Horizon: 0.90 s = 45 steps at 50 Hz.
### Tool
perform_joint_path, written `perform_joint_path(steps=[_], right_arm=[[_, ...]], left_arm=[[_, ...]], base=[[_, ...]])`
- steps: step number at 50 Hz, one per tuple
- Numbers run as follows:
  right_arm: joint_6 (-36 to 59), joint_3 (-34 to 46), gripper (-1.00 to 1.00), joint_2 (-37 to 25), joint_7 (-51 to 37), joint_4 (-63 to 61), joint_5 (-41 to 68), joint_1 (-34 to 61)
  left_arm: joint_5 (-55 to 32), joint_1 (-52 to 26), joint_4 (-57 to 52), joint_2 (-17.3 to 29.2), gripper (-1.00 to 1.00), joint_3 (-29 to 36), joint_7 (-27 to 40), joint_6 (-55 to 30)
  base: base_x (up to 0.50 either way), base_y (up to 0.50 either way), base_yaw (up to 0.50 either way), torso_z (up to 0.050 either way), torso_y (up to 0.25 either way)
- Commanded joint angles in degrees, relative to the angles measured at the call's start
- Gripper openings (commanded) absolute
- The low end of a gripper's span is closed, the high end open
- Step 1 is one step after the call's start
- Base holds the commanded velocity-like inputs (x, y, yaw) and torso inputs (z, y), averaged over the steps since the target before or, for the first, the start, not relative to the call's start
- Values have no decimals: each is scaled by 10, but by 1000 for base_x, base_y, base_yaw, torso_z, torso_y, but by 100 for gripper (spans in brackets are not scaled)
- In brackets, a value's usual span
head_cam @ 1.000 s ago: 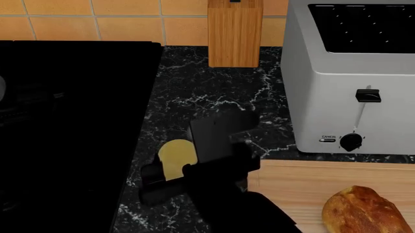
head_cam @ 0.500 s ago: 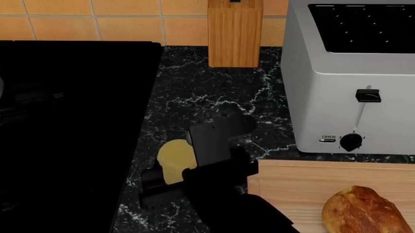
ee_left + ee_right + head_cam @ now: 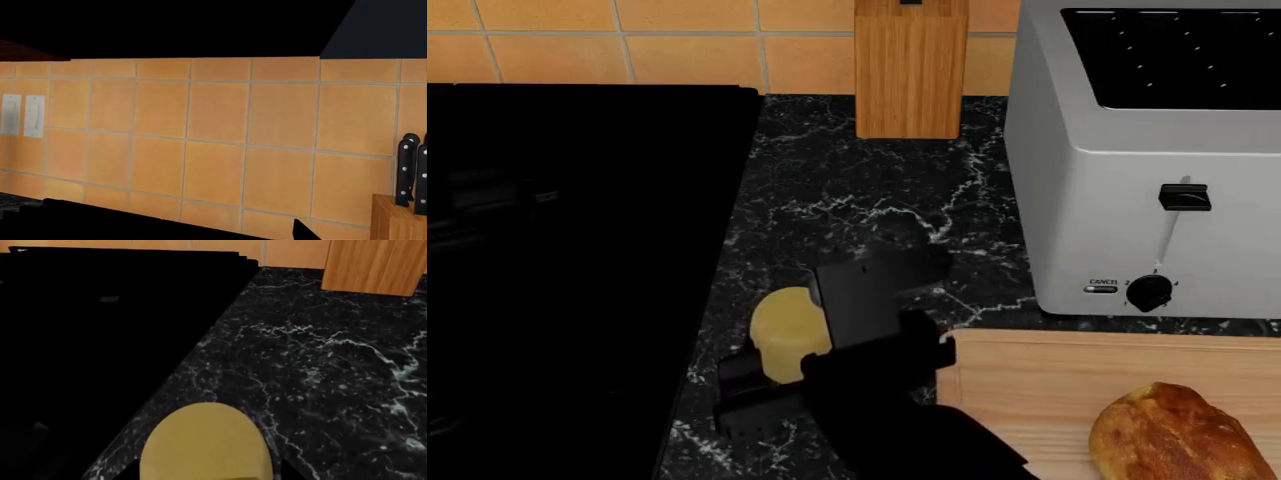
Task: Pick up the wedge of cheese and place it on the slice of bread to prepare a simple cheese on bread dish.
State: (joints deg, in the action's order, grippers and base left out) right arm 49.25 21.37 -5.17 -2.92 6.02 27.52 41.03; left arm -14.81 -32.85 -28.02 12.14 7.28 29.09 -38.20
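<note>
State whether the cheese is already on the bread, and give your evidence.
Not yet. The cheese sits at the right gripper over the black marble counter; the bread lies apart on the cutting board.

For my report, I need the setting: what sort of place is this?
Most likely a home kitchen: a toaster and a wooden knife block stand on a black marble counter against an orange tiled wall.

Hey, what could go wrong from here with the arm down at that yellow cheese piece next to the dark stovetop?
The right gripper is at the small pale yellow cheese cylinder, but whether it is shut is unclear; the smooth, rounded piece might slip out when lifted. It sits near the black stovetop edge, so a nudge might push it there. The carry to the golden-brown bread loaf crosses the light wooden cutting board edge, which could catch a low pass.
</note>
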Motion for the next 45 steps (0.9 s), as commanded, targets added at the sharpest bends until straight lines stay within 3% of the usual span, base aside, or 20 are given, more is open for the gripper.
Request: perform_joint_path(steps=[1, 2, 15, 30, 39, 45], right_arm=[[-3, 8, 100, -3, -4, 4, 3, -1], [-4, 8, -100, -3, -5, 4, 4, -1], [8, 19, -100, -11, -20, -19, 7, 1], [119, -21, -100, -37, -86, -189, 58, 1], [263, -124, -100, -40, -165, -339, 144, 0], [405, -246, -100, -4, -243, -428, 251, 8]], left_arm=[[-4, 0, 2, 2, 100, 0, 2, 4], [-4, 0, 2, 2, 100, 0, 2, 4], [-9, -1, 3, 3, 100, 1, 4, 5], [-13, 0, 0, 7, 100, 3, 8, 4], [-16, 1, -1, 9, 100, 5, 9, 4], [-18, -1, 3, 9, 100, 6, 7, 6]], base=[[0, 0, 0, 0, 0], [0, 0, 0, 0, 0], [0, 0, 0, 0, 0], [0, 0, 0, 0, 0], [0, 0, 0, 0, 0], [0, 0, 0, 0, 0]])
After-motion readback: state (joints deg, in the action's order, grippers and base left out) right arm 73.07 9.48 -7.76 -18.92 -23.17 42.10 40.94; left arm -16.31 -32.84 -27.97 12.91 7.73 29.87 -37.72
